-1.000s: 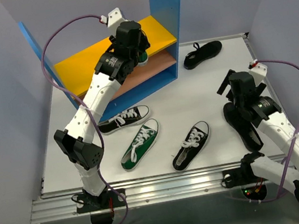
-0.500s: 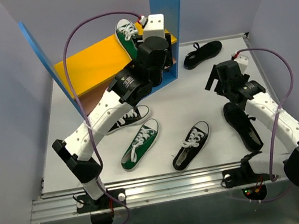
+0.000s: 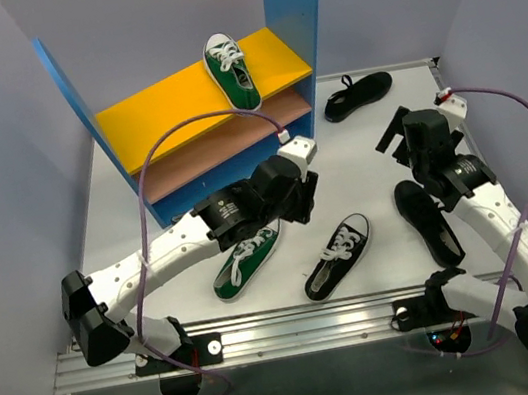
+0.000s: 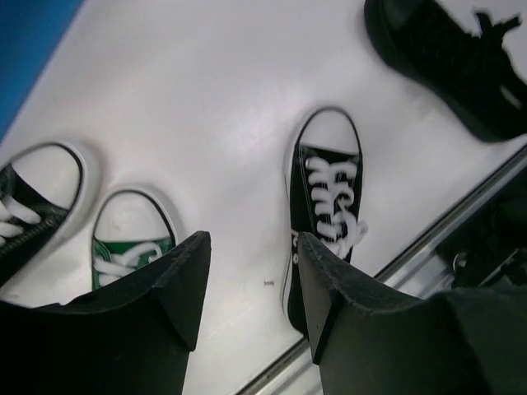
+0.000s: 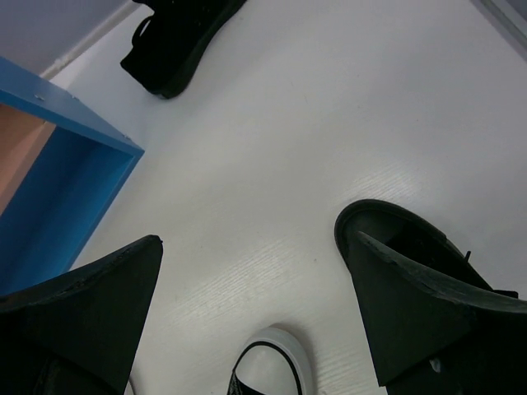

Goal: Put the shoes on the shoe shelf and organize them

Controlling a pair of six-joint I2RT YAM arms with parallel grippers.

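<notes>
One green sneaker [image 3: 230, 66] lies on the yellow upper board of the shoe shelf [image 3: 177, 100]. My left gripper [image 3: 305, 201] is open and empty, high over the table between the second green sneaker [image 3: 244, 260] and a black white-laced sneaker [image 3: 338, 256]. In the left wrist view, the left gripper [image 4: 251, 284] has that black sneaker [image 4: 325, 206] ahead right, the green toe [image 4: 128, 239] left, and the other black sneaker [image 4: 37, 193] further left. My right gripper [image 3: 394, 135] is open and empty, near an all-black shoe [image 3: 428, 221]. The other all-black shoe [image 3: 358, 93] lies at the back.
In the right wrist view my open gripper [image 5: 255, 296] hangs over bare table, with the shelf's blue base [image 5: 66, 164] at left, an all-black shoe [image 5: 177, 37] at the top and another [image 5: 395, 234] at right. The table's metal front rail [image 3: 296, 329] runs below the shoes.
My left gripper let go of the green sneaker on the upper board and drew back down to the table's middle. My right arm shifted slightly.
</notes>
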